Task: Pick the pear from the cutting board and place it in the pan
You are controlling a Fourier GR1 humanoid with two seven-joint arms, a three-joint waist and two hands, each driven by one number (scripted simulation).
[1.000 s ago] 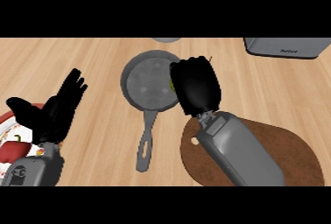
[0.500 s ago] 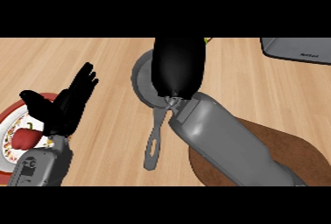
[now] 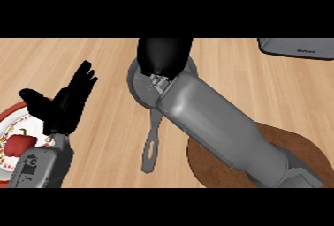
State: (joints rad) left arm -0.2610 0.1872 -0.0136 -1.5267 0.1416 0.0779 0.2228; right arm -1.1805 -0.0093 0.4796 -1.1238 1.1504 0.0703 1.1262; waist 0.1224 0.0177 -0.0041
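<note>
One step, placing, is judged in hand: the right hand (image 3: 164, 55) hangs above the pan (image 3: 139, 84), its fingers' state hidden, pear unseen; release is called for next.

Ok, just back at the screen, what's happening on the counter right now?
The right hand is over the pan, covering most of it; the pear is not visible, so whether it is held or already released cannot be told. The right forearm crosses the brown cutting board. The left hand rests open at the left, fingers up, above a plate holding a red pepper.
</note>
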